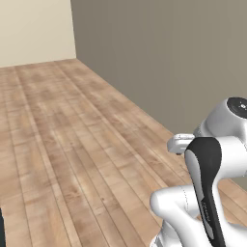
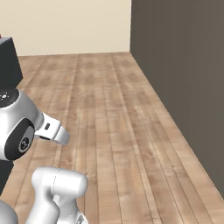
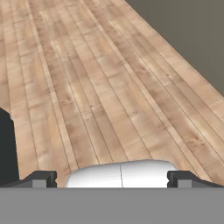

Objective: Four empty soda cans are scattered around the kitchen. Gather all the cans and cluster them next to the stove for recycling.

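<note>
Soda cans: their place relative to the gripper cannot be told
Red speck tops a dark block at far left, too small to name; gripper's fingers stand wide apart, holding nothing, above the wooden floor; grey wall runs along the right.

Wood plank floor spreads out ahead of the jaws. Grey-brown wall runs along their right. Cream wall far ahead. Dark cabinet edge to their left.
</note>
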